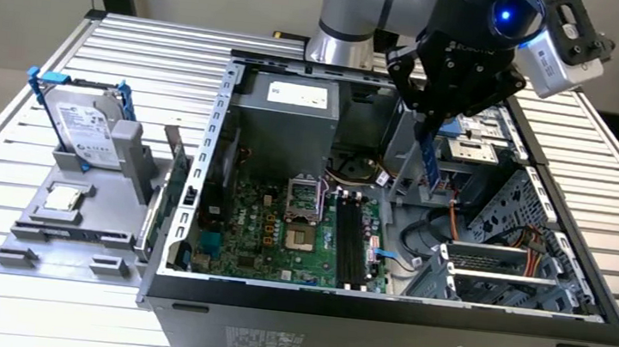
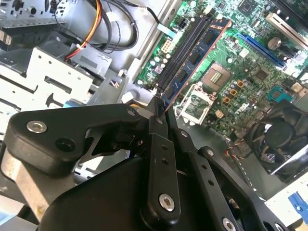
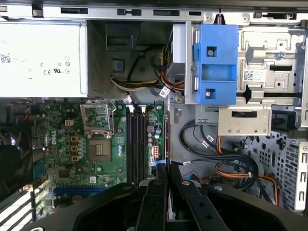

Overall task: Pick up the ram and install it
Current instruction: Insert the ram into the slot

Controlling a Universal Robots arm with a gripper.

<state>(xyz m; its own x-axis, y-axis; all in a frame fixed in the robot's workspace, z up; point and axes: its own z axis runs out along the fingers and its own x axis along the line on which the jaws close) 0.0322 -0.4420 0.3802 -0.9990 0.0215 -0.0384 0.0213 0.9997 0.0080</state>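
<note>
Currently the gripper (image 1: 436,119) is clamped on the ram (image 1: 434,162), pinching it at one short end. The stick hangs on edge over the open computer case (image 1: 385,337), clear of the motherboard (image 1: 270,221). In the second wrist view it runs out from the fingertips toward the empty memory slots (image 2: 183,54), not yet seated.

Judgement: a light, stiff, thin board. It is fragile at the chips and along the contact edge, and liable to pivot in an end grip. Best held by the flat faces near a short end, away from the contacts. Tolerates straight push along its plane, not bending.
</note>
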